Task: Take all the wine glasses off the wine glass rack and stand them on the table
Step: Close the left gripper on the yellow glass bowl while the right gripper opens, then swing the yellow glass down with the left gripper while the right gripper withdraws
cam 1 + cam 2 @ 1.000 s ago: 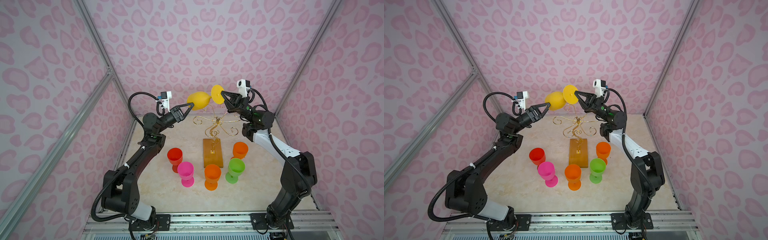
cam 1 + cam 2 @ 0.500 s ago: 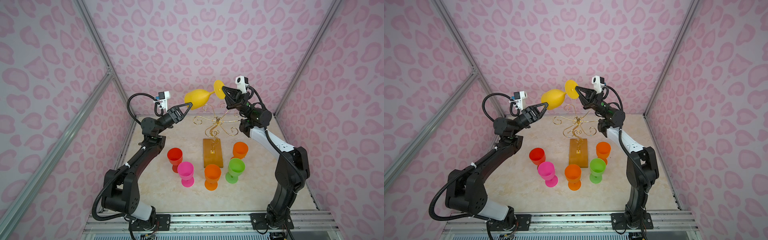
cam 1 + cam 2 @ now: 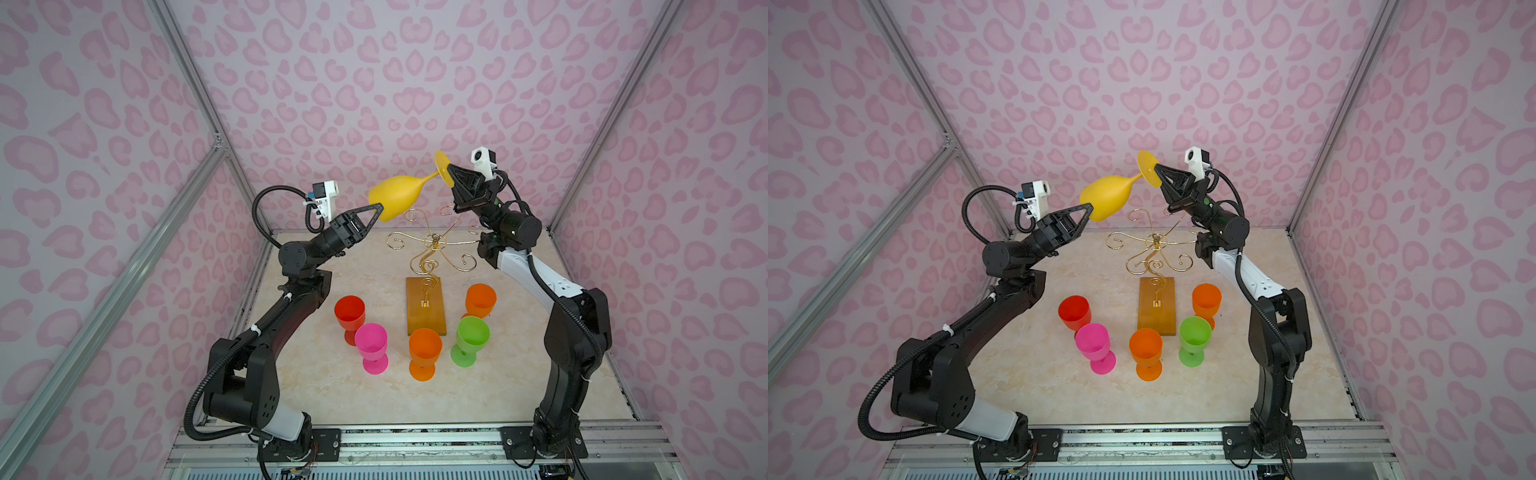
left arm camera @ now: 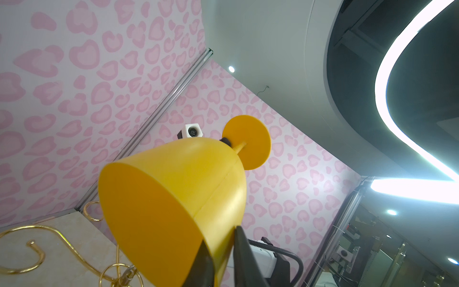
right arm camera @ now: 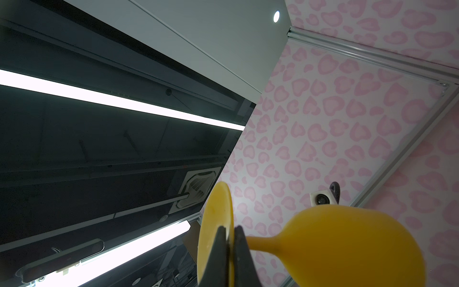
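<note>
Wine glass (image 3: 395,195), yellow, hangs in the air above the rack (image 3: 432,245), clear of the gold wire arms in both top views; it lies nearly on its side, bowl toward the left arm, foot higher and toward the right arm. We see the left gripper (image 3: 380,206) pinched on the bowl's rim; in the left wrist view its fingers (image 4: 246,258) sit one inside the mouth and one outside. The right gripper (image 3: 449,168) is clamped narrow on the edge of the wine glass foot; in the right wrist view its fingers (image 5: 218,253) press either face of the disc. Rack stands on its amber base (image 3: 424,305) on the table (image 3: 374,399). Around the base five cups stand upright: red cup (image 3: 350,309); pink cup (image 3: 371,340); orange cup (image 3: 424,345); green cup (image 3: 472,332); second orange cup (image 3: 481,299) behind the green.
</note>
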You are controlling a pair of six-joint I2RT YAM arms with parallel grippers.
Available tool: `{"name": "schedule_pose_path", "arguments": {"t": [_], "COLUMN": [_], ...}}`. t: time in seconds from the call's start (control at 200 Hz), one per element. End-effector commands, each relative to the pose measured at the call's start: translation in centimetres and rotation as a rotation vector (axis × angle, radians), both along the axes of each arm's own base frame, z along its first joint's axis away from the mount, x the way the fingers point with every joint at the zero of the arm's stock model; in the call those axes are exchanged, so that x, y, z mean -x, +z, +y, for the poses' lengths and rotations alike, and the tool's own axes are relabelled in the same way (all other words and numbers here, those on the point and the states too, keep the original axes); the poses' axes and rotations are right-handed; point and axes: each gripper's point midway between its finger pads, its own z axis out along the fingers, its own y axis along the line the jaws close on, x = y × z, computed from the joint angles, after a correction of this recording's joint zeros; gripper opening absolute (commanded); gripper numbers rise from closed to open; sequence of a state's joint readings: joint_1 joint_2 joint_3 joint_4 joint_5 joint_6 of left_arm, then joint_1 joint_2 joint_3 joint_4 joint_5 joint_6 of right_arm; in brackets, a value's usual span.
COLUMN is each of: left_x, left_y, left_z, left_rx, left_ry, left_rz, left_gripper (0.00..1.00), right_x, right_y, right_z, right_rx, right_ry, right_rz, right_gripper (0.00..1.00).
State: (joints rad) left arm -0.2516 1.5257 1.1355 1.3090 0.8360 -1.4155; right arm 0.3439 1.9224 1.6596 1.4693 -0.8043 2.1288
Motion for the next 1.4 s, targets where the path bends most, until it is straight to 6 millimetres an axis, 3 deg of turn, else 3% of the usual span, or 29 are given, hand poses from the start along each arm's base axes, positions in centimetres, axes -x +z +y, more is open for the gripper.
{"name": "schedule_pose_path", "arguments": {"t": [0.0,0.095,0.355,0.48,0.8,1.05,1.07,1.245,1.395], "left_x": [0.9,0.9,1.1,1.6,3.4,4.7,4.9,6.2,6.4], "left_y": [0.3,0.4,0.7,0.9,2.5,3.9,4.0,4.9,5.4], "left_z": [-0.3,-0.3,-0.2,-0.1,0.1,0.3,0.3,0.5,1.3], "left_rx": [-0.001,0.007,0.029,0.030,0.016,0.004,0.004,-0.017,-0.056], "left_ry": [-0.046,-0.056,-0.080,-0.089,-0.078,-0.082,-0.083,-0.077,-0.010], "left_rz": [-0.013,-0.013,-0.011,-0.022,-0.092,-0.146,-0.152,-0.191,-0.203], "left_gripper": [0.09,0.03,0.03,0.03,0.03,0.02,0.03,0.03,0.03], "right_x": [0.9,1.2,1.8,2.3,2.8,2.9,2.4,2.7,2.1], "right_y": [0.0,0.1,0.5,0.9,1.7,1.5,0.5,0.3,-1.0], "right_z": [0.2,0.1,-0.3,-0.7,-2.9,-5.2,-5.2,-6.5,-7.6], "right_rx": [0.009,0.010,0.014,0.028,0.125,0.166,0.177,0.193,0.293], "right_ry": [0.042,0.044,0.038,0.018,-0.147,-0.242,-0.240,-0.288,-0.395], "right_rz": [-0.024,-0.031,-0.056,-0.086,-0.146,-0.157,-0.127,-0.140,-0.129], "right_gripper": [0.06,0.07,0.13,0.22,0.32,0.35,0.34,0.35,0.35]}}
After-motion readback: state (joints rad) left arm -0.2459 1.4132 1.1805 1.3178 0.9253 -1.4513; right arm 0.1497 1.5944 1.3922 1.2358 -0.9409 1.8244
